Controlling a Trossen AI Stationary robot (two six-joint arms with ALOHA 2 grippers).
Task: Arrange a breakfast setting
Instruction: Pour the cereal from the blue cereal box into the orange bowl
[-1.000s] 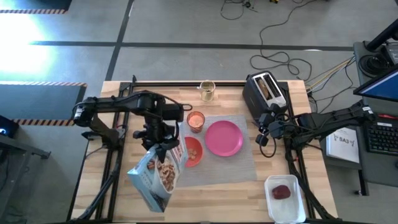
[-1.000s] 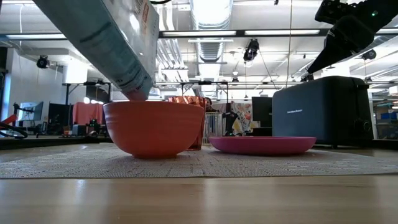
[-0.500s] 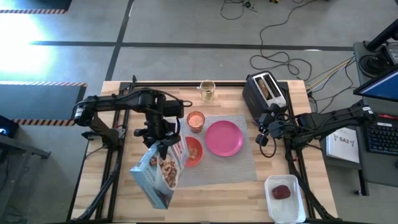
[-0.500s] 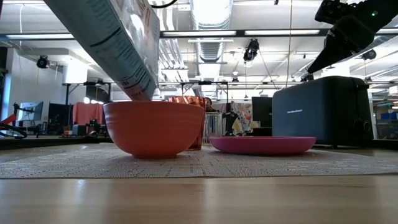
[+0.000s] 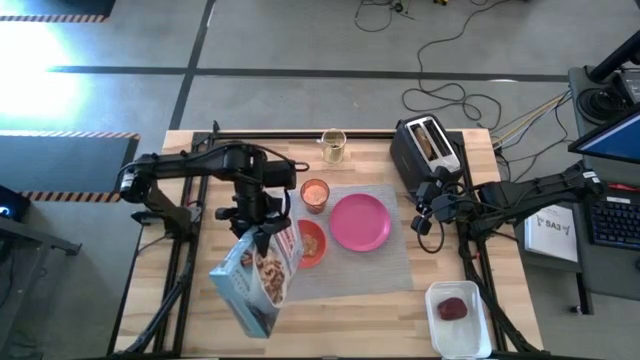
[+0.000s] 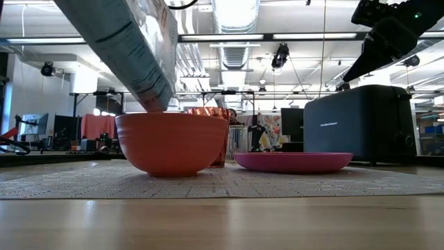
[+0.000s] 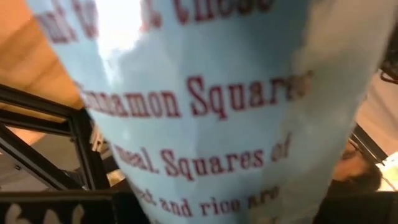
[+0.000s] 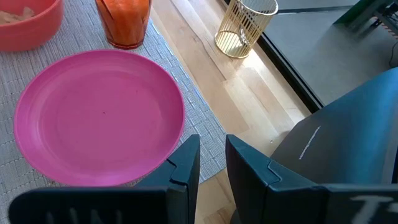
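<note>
The left tool (image 5: 256, 228) is clamped on the top end of a pale blue cereal box (image 5: 254, 281), which reads "Cinnamon Squares" in the left wrist view and hangs tilted with its open mouth over the near rim of the red-orange bowl (image 5: 311, 242). Over the last second the box has swung a little: its lower end sat further toward the surface's left edge 1 second ago and has since drifted in and up, then barely moved in the last half second, and from table height its mouth has stayed at the bowl's rim while its slope shifted slightly. I read that as a pour winding down or being jiggled along; pale cereal pieces already show in the bowl, so this step looks nearly done. The bowl sits on the grey woven placemat (image 5: 390, 265), just beside the round pink plate (image 5: 360, 222), with the small orange cup (image 5: 315, 194) just behind them. The right tool (image 8: 211, 163) hovers near the plate's right edge beside the black toaster (image 5: 426, 150), its fingers narrowly parted on nothing, unchanged. A brown toast slice (image 5: 427, 139) stands in the toaster, and a small dark-red item (image 5: 452, 309) lies in a white tray (image 5: 438, 330) well apart.
</note>
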